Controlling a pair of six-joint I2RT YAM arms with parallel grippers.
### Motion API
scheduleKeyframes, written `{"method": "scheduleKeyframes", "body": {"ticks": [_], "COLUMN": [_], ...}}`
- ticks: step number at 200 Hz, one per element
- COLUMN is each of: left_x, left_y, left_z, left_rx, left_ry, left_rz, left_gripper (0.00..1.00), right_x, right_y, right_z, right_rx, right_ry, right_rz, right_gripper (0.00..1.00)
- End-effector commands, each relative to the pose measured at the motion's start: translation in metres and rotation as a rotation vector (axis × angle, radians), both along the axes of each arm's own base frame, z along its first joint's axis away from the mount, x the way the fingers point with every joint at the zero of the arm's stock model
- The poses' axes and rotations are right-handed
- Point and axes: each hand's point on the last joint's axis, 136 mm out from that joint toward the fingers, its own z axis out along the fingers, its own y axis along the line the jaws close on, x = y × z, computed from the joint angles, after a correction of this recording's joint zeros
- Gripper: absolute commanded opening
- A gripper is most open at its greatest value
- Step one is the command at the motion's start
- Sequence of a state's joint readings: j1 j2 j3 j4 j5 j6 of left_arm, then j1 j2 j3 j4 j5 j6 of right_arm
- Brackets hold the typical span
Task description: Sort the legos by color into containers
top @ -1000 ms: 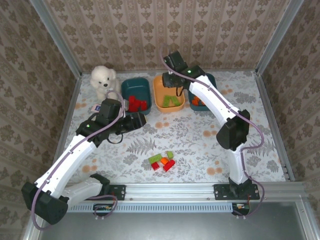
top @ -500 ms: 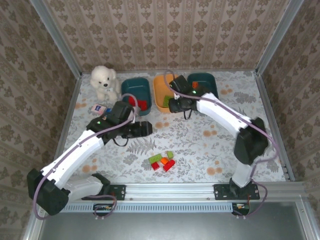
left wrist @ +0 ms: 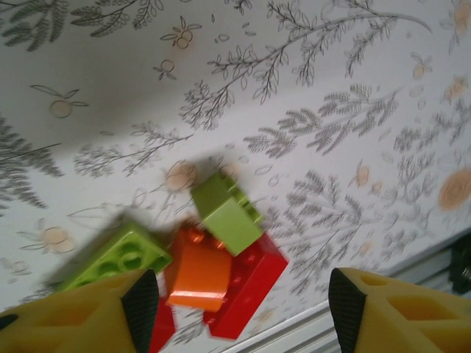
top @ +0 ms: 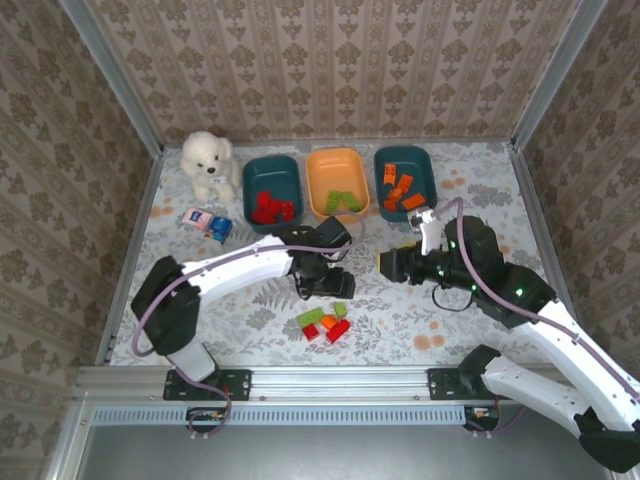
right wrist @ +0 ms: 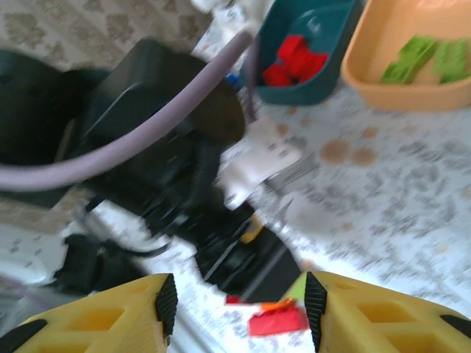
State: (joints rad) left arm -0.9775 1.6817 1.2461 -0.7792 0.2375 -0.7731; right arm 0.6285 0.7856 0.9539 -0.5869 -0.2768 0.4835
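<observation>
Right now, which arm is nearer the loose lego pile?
Left. The left arm holds its jaws open just above the lego pile; the right arm ends off to the pile's right and farther back, apart from it.

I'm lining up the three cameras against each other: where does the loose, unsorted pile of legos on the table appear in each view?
Top external: pile lower centre, just below the left claw.
Left wrist: pile bottom centre, within the open left claw.
Right wrist: pile bottom edge, blurred, within the open right claw.
Shared landmark: floral table cover.
</observation>
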Motion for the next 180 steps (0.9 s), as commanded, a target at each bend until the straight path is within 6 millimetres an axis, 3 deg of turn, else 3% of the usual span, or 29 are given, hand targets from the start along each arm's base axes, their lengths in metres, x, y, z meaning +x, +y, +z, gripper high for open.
{"method": "scheduleKeyframes", "body": {"ticks": [1, 33, 68, 91, 134, 180], "left_x": [-0.008, -0.016, -0.015, -0.015, -0.016, -0.004], "left_y": [-0.006, -0.017, -0.007, -0.012, -0.016, -0.024], "left_z": [-0.009, -0.027, -0.035, -0.04, -0.057, -0.054], "left_rx": [0.081, 0.111, 0.2, 0.192, 0.213, 0.219], "left_ry": [0.071, 0.136, 0.143, 0.15, 0.158, 0.119], "left_rz": [0.104, 0.135, 0.197, 0.211, 0.21, 0.18], "left_gripper": [0.65, 0.62, 0.58, 0.58, 0.43, 0.23], "right_x": [-0.035, -0.049, -0.054, -0.056, -0.055, -0.055], "right_y": [0.008, -0.001, -0.006, -0.008, -0.006, -0.008], "right_z": [-0.011, -0.015, -0.013, -0.013, -0.01, -0.011], "right_rx": [0.077, 0.072, 0.056, 0.051, 0.056, 0.047], "right_ry": [0.102, 0.11, 0.102, 0.101, 0.098, 0.097], "right_rz": [0.118, 0.125, 0.126, 0.127, 0.131, 0.121], "right_gripper": [0.55, 0.56, 0.56, 0.56, 0.56, 0.56]}}
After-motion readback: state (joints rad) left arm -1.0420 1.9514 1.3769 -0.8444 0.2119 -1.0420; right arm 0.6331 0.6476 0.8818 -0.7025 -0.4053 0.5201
